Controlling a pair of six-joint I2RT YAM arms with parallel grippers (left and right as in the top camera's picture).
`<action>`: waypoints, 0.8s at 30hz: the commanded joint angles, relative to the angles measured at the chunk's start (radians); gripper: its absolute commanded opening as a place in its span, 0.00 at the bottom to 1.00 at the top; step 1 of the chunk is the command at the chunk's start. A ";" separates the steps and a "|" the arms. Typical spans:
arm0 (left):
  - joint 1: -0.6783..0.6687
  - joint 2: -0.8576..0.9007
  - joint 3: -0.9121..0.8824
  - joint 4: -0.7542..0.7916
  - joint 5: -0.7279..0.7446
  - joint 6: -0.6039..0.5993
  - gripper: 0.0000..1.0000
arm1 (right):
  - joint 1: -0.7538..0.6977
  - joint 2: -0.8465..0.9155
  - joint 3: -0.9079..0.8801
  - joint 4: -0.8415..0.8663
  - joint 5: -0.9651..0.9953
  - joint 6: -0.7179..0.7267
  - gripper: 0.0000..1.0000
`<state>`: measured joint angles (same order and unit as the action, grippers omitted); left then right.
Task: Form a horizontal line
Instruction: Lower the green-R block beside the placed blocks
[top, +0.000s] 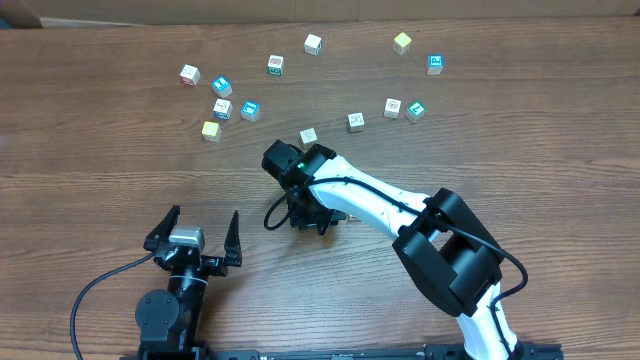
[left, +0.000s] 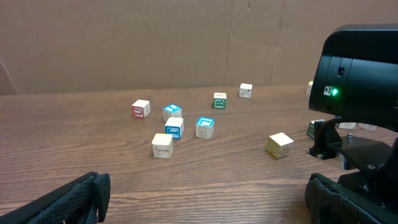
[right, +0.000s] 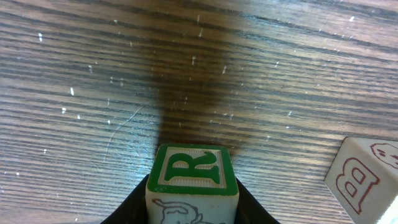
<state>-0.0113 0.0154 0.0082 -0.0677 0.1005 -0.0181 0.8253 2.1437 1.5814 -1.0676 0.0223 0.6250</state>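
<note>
no horizontal line on the table (top: 100, 200) yet; nothing touches in a row, just scattered cubes (top: 222, 108) across the far half; right gripper (top: 308, 213) is clamped on the R cube (right: 193, 177), dark fingers hugging both its sides at the bottom of the wrist view; left gripper (top: 203, 222) sits near the front edge, jaws wide apart, holding nothing. Main risk: the B cube (right: 364, 177) is just beside the R cube on its right and looks skewed to it, so a finger going down between them could shove it, or the pair ends up gapped and crooked. Second: only the finger edges show, so I can't judge grip depth; a shallow pinch could let the cube twist or tip on release. Third: nothing laid down fixes the row's axis, so placement may drift off horizontal. Visibility is poor: in overhead the right arm (top: 375, 200) covers both the R and B cubes, so gap and alignment can't be read from above; the wrist view cuts off the fingers and the B cube at the frame edge; can't tell whether the R cube rests on the wood or is lifted; the left wrist view has that arm blocking its right side; prints on the far cubes are too small to read
</note>
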 joint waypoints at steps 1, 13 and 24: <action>0.007 -0.010 -0.003 -0.002 -0.004 0.023 1.00 | -0.002 -0.023 -0.010 0.000 0.002 0.003 0.29; 0.007 -0.010 -0.003 -0.002 -0.004 0.023 0.99 | -0.002 -0.023 -0.010 0.004 0.003 -0.001 0.30; 0.007 -0.010 -0.003 -0.002 -0.004 0.023 0.99 | -0.023 -0.023 -0.010 0.008 -0.002 0.000 0.38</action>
<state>-0.0113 0.0154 0.0082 -0.0677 0.1005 -0.0181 0.8154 2.1437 1.5814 -1.0645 0.0223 0.6254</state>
